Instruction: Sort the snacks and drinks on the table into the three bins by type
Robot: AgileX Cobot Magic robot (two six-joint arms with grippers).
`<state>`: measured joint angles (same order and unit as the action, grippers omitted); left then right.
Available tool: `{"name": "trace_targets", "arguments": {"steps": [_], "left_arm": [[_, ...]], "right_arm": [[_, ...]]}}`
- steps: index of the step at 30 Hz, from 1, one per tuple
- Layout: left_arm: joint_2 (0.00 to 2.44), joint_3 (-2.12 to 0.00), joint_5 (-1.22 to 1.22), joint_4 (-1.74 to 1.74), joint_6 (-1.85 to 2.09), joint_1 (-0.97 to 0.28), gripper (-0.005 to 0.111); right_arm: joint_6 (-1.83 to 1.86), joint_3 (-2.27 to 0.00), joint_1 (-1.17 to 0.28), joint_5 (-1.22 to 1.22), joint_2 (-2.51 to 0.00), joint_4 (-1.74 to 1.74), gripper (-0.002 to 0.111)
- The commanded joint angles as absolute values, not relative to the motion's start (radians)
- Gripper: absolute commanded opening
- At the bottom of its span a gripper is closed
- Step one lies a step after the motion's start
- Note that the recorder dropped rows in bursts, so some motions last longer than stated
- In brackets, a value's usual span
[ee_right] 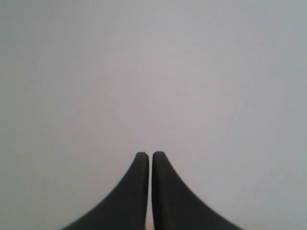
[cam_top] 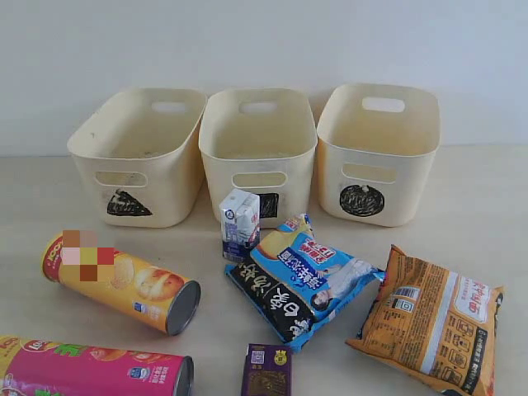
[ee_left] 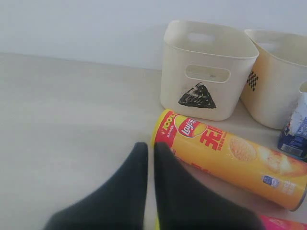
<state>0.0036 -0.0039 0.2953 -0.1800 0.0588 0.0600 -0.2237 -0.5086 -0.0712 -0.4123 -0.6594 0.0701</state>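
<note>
The snacks are spread over the table (cam_top: 487, 214). Nearest, the magenta tube (cam_top: 91, 371) and purple carton (cam_top: 266, 371) are cut off at the front. Behind them are the yellow-orange tube (cam_top: 124, 282), blue bag (cam_top: 301, 280) and orange bag (cam_top: 429, 320), then the white-blue carton (cam_top: 240, 224), upright. The left gripper (ee_left: 150, 146) is seen pressed nearly together, nothing held, beside the yellow-orange tube. The right gripper (ee_right: 149, 155) is likewise closed on nothing. Farthest are the triangle bin (cam_top: 165, 194), square bin (cam_top: 247, 165) and circle bin (cam_top: 388, 177).

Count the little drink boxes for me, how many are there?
2. The white and blue carton stands upright in front of the middle bin. The dark purple carton is at the exterior view's bottom edge, partly cut off. More could lie out of frame.
</note>
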Motion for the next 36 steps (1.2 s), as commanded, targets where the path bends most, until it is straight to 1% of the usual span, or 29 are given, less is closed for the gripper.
{"name": "trace_targets", "arguments": {"steps": [1, 8, 11, 18, 22, 26, 28, 33, 36], "left_arm": [[0.0, 0.0, 0.292, -0.186, 0.061, 0.061, 0.004], [0.0, 0.0, 0.292, -0.186, 0.061, 0.061, 0.004], [0.0, 0.0, 0.292, -0.186, 0.061, 0.061, 0.004], [0.0, 0.0, 0.292, -0.186, 0.061, 0.061, 0.004], [0.0, 0.0, 0.292, -0.186, 0.061, 0.061, 0.004], [0.0, 0.0, 0.292, -0.186, 0.061, 0.061, 0.004], [0.0, 0.0, 0.292, -0.186, 0.061, 0.061, 0.004], [0.0, 0.0, 0.292, -0.186, 0.061, 0.061, 0.004], [0.0, 0.0, 0.292, -0.186, 0.061, 0.061, 0.004]], "right_arm": [[-0.138, -0.659, -0.069, -0.02, -0.842, 0.069, 0.0], [0.056, -0.897, -0.069, 0.552, -1.099, 0.069, 0.0], [0.076, -0.958, -0.069, 0.687, -1.165, 0.069, 0.0], [0.194, -0.965, -0.069, 0.767, -1.223, 0.235, 0.0], [0.306, -0.962, -0.067, 0.864, -1.284, 0.35, 0.0], [0.464, -0.897, -0.054, 0.849, -1.306, 0.51, 0.0], [0.572, -0.849, -0.006, 0.842, -1.306, 0.645, 0.0], [0.789, -0.703, 0.21, 0.856, -1.309, 0.919, 0.0], [0.873, -0.621, 0.282, 0.842, -1.309, 1.062, 0.0]]}}
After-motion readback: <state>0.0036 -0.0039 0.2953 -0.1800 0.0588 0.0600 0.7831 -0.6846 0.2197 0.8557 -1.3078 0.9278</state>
